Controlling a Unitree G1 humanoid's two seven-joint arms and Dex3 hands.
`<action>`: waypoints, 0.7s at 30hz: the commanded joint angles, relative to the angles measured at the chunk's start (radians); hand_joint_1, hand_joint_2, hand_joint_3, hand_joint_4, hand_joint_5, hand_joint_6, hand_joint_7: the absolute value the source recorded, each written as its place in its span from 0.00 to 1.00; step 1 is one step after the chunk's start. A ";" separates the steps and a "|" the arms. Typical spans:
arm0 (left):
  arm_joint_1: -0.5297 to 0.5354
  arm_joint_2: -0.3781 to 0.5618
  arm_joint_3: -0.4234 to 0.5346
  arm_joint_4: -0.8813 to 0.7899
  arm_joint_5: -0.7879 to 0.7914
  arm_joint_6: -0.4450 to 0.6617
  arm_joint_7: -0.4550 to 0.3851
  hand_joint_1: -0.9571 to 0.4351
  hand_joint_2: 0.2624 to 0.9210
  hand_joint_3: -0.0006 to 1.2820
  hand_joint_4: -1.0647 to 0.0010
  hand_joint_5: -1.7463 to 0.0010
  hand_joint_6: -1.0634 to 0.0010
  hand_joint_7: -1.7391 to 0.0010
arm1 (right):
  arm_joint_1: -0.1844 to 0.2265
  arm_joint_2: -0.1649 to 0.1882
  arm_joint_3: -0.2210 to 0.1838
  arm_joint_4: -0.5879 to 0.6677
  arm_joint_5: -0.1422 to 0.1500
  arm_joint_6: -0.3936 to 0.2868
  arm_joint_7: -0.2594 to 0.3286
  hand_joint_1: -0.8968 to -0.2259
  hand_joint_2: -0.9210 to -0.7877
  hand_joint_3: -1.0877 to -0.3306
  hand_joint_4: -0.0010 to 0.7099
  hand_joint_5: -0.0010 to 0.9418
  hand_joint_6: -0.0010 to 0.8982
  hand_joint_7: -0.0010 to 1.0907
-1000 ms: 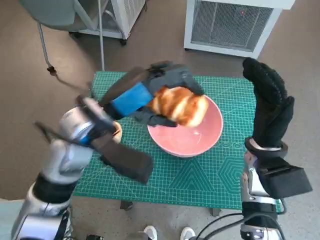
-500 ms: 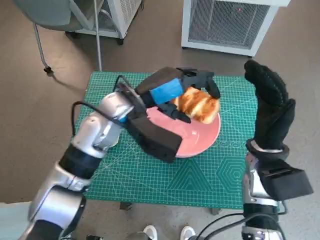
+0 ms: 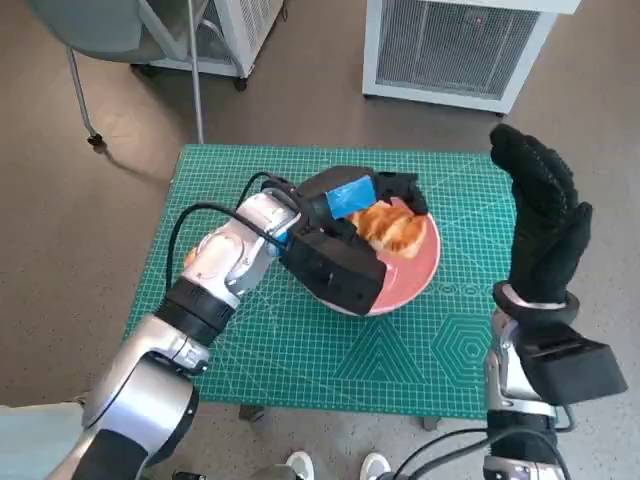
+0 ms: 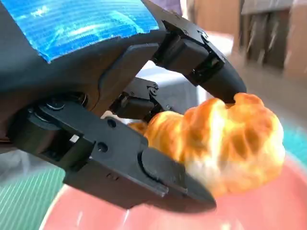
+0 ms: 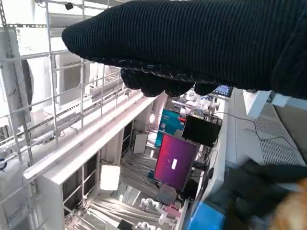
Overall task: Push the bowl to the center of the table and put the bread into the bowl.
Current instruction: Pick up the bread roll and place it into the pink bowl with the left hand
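Note:
The pink bowl (image 3: 412, 275) sits near the middle of the green mat. My left hand (image 3: 358, 197) reaches over it and grips a golden bread roll (image 3: 393, 230), which hangs low inside the bowl. In the left wrist view the black fingers (image 4: 201, 52) wrap around the bread (image 4: 225, 143) just above the bowl's pink floor (image 4: 268, 211). My right hand (image 3: 540, 215) in its black glove stands raised and open over the table's right edge, holding nothing. The right wrist view shows the glove (image 5: 201, 43) pointing up at the room.
The green cutting mat (image 3: 300, 340) covers the small table. A white ventilated unit (image 3: 455, 50) stands behind the table, and a chair leg (image 3: 195, 70) and frame at the back left. Shoe tips (image 3: 335, 465) show at the front edge.
My left hand has carried the bread from above the bowl's far rim down into the bowl. The right hand has stayed raised in place.

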 commanded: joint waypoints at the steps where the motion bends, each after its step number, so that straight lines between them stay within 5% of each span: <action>1: 0.004 0.005 0.047 -0.052 -0.091 0.050 -0.120 0.54 0.90 0.01 0.83 0.99 0.71 0.94 | 0.021 0.006 -0.005 -0.005 0.003 0.008 -0.012 0.58 0.00 0.42 0.43 0.01 0.00 0.59; 12: 0.057 0.088 0.134 -0.329 -0.195 0.256 -0.349 0.54 0.90 0.00 0.95 1.00 0.76 0.98 | 0.016 0.013 0.001 -0.004 0.000 0.013 -0.018 0.59 0.00 0.41 0.43 0.01 0.00 0.59; 21: 0.121 0.247 0.246 -0.556 -0.259 0.256 -0.419 0.58 0.89 0.00 0.96 1.00 0.77 0.98 | 0.014 0.011 0.009 -0.004 -0.006 0.017 -0.015 0.61 0.00 0.40 0.43 0.00 0.00 0.59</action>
